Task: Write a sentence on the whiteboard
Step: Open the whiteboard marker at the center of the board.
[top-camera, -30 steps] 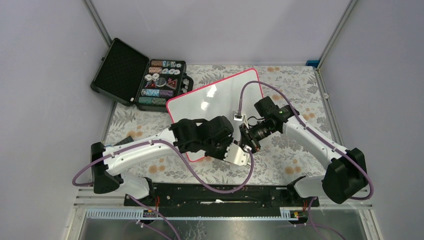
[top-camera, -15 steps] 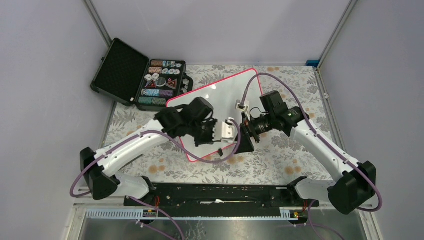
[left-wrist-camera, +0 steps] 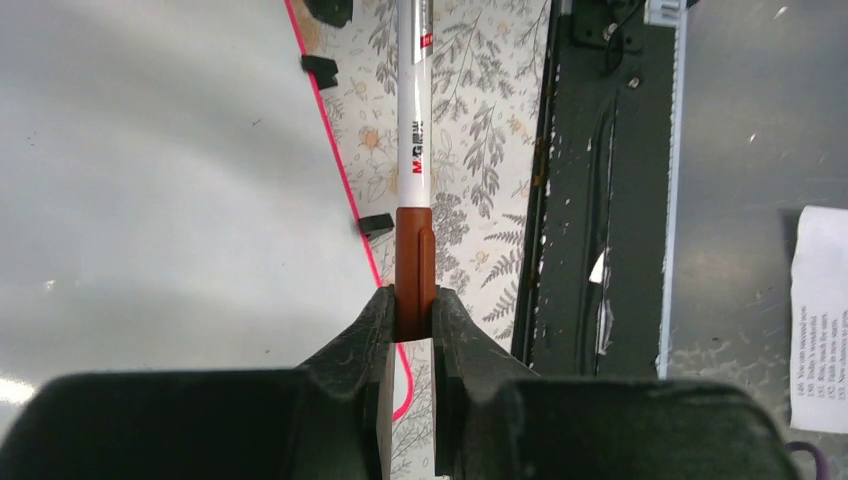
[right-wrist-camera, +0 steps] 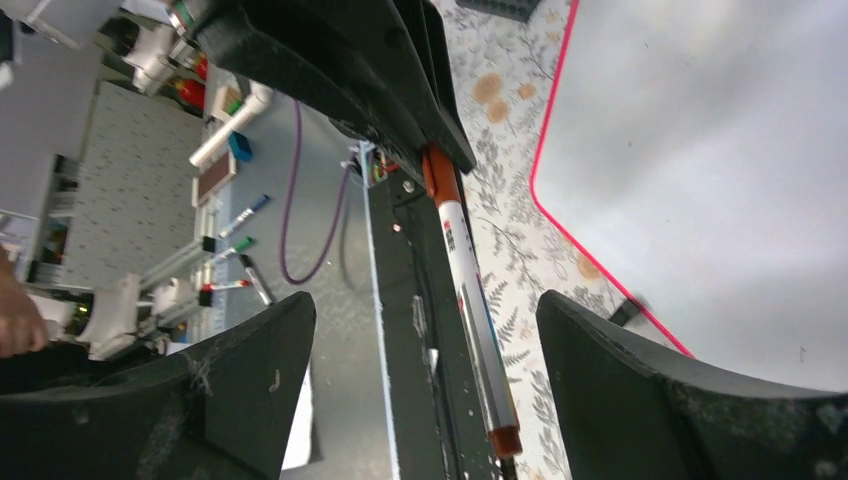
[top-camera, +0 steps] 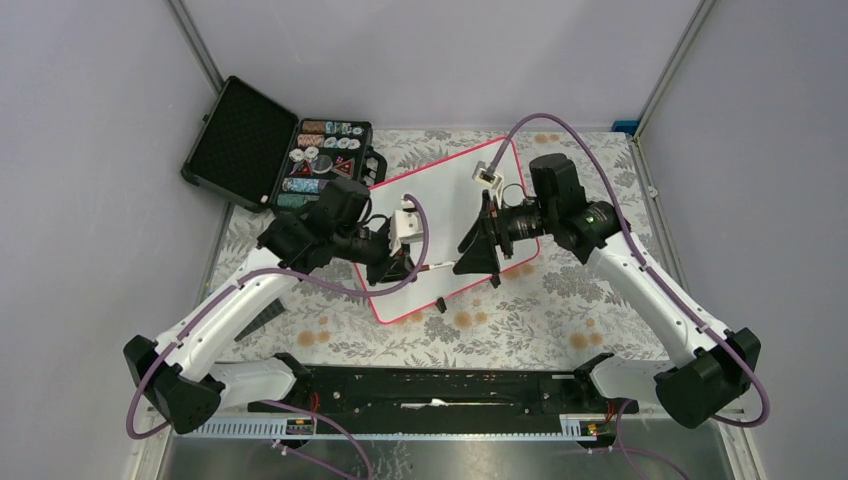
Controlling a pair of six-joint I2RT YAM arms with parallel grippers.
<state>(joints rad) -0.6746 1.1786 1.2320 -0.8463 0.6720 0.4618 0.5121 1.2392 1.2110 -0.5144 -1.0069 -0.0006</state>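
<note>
The whiteboard (top-camera: 445, 195) lies tilted on the floral cloth, glossy white with a pink-red rim. No sentence shows on its surface (left-wrist-camera: 150, 200). My left gripper (top-camera: 405, 265) hovers over the board's near-left part, shut on the brown cap end of a white marker (left-wrist-camera: 414, 130). The marker (top-camera: 437, 266) points toward my right gripper (top-camera: 468, 255). That gripper stands open around the marker's free end (right-wrist-camera: 480, 340), its fingers well apart and not touching it. The right wrist view shows the board (right-wrist-camera: 720, 150) to the right.
An open black case (top-camera: 240, 130) with poker chips (top-camera: 322, 170) sits at the far left, next to the board's corner. A small black clip foot (top-camera: 440, 303) sticks out at the board's near rim. A black rail (top-camera: 440, 385) runs along the near edge.
Both grippers have moved from the board's near rim up and away over it. The right gripper has opened and let go of the marker. The left gripper now carries it.
</note>
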